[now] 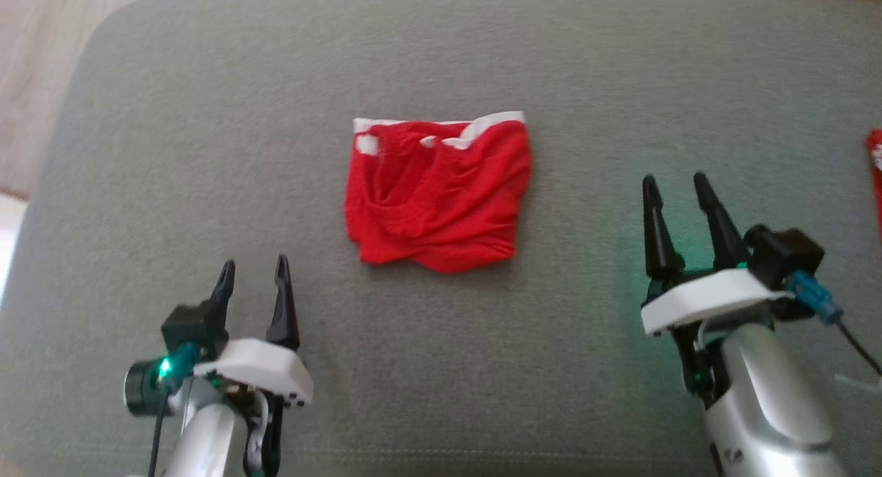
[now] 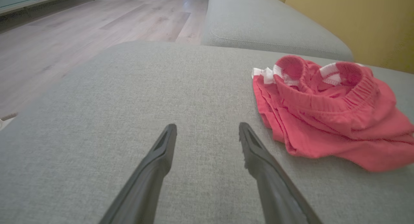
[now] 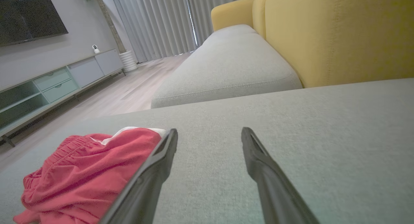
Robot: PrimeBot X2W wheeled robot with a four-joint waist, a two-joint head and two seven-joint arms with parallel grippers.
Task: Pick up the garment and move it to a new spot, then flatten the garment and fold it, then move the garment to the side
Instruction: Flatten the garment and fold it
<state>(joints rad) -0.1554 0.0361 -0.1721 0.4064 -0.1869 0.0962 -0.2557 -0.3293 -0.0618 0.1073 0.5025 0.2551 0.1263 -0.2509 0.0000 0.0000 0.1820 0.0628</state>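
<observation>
The rumpled red fabric shorts with white waistband trim (image 1: 437, 194) lie near the middle of the broad grey woven sofa cushion (image 1: 207, 118), resting on it with nothing holding them. The left pincer (image 1: 254, 260) hangs over bare cushion, nearer the robot and to the left of the shorts, its two dark fingers spread and empty. The right pincer (image 1: 674, 178) stands off to the right of the shorts, near them but apart, also released with nothing between its fingers. The waistband runs along the far edge, and part of it is turned over on itself. In the left wrist view it stands up in loops above stacked layers, and diagonal creases cross the cloth down to a rolled near edge. From this I judge that the placing step is done and the flattening is now in hand, since the cloth is too bunched to fold cleanly. The next move probably calls for each pincer to come in from its own side and go low to the cushion at an outer edge or corner of the shorts. Each would then nip the cloth and draw outward, so that the layers spread and the waistband lies straight. The soft cushion may give under the fingertips, and the thin cloth may drag as one lump. A sliver of something red (image 1: 875, 174) shows at the right edge of the head view, too little to identify.
</observation>
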